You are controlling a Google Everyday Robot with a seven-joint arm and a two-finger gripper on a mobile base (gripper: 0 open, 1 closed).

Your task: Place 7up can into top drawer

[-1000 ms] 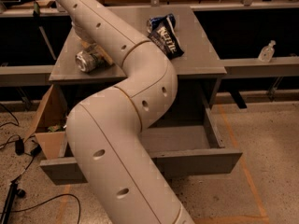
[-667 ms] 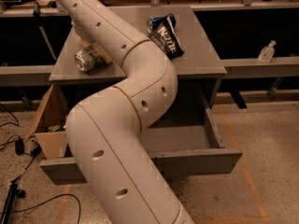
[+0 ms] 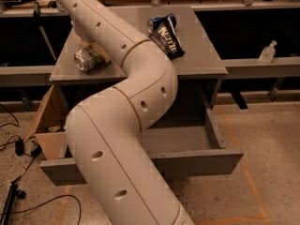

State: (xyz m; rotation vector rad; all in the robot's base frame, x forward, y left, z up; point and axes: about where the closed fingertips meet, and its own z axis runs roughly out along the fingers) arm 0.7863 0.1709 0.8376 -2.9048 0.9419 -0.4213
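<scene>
Over the last second, arm, 7up can and drawer all sit exactly where they were. I can't tell from that whether it's progress at the grasp or a pause

Status:
- 7up can lies on its side on the left part of the tabletop, not in the drawer yet. It looks to be resting on the top, not lifted
- gripper is down at the 7up can, against its upper right side and mostly hidden under the arm. I can't tell if it's apart, together or clamped on the 7up can
- drawer is pulled out below the tabletop, and the arm crosses over its left half
- blue can and bag sit at the back right of the tabletop, well apart from the 7up can, so I expect no interference

My take: we're in the grasp phase, early in the task. Next I need a confirmed grip, a lift, then a move forward and down into the drawer. Risk: a can lying on its side may roll or slip out of the grip
</scene>
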